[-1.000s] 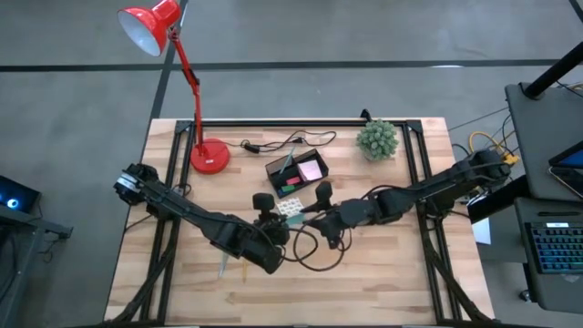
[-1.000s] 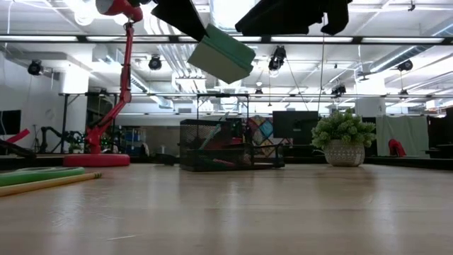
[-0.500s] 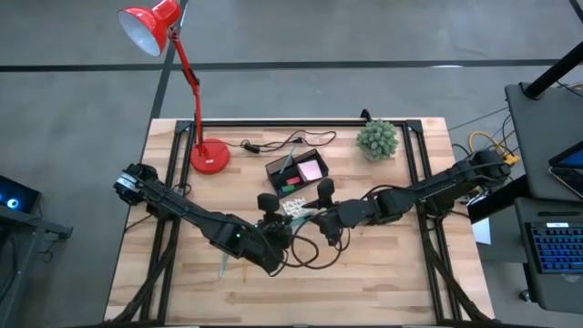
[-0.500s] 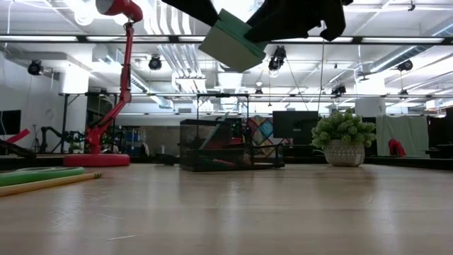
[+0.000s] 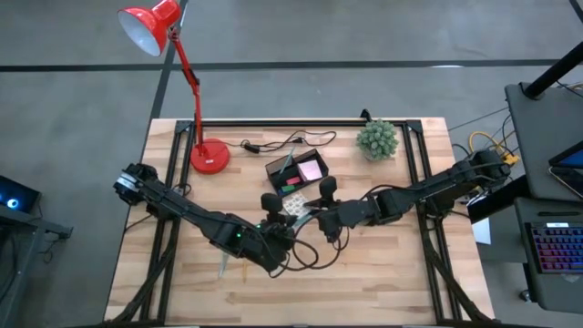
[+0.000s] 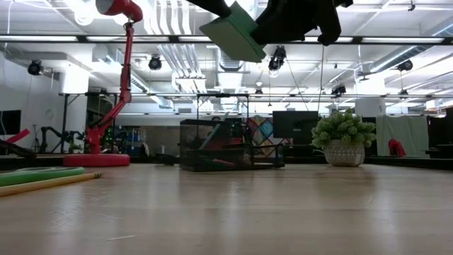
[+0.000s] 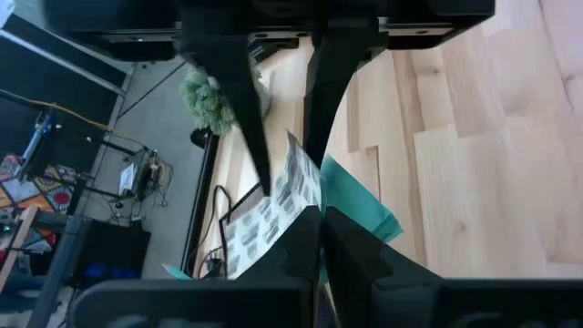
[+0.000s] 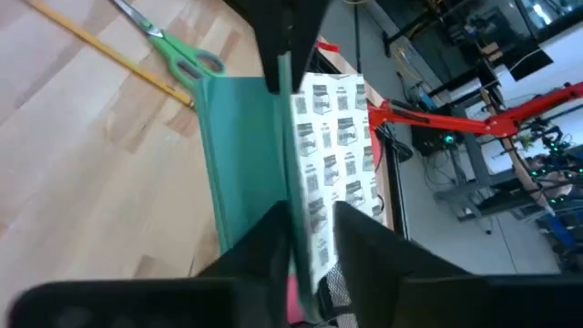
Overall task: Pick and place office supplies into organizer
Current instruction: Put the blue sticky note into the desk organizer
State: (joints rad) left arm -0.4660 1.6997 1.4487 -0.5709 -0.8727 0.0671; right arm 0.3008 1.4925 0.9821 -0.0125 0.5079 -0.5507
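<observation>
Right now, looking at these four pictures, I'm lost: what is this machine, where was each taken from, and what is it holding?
It is a robot with two dark jointed arms at a wooden table. One picture looks straight down, one looks level across the tabletop, two come from wrist cameras. The left gripper is shut on a flat teal packet with a printed card, held above the table; the right gripper is at its other end. On the table stand a red desk lamp, a small green plant and a black mesh organizer tray; green-handled scissors and a yellow pencil lie there too.
</observation>
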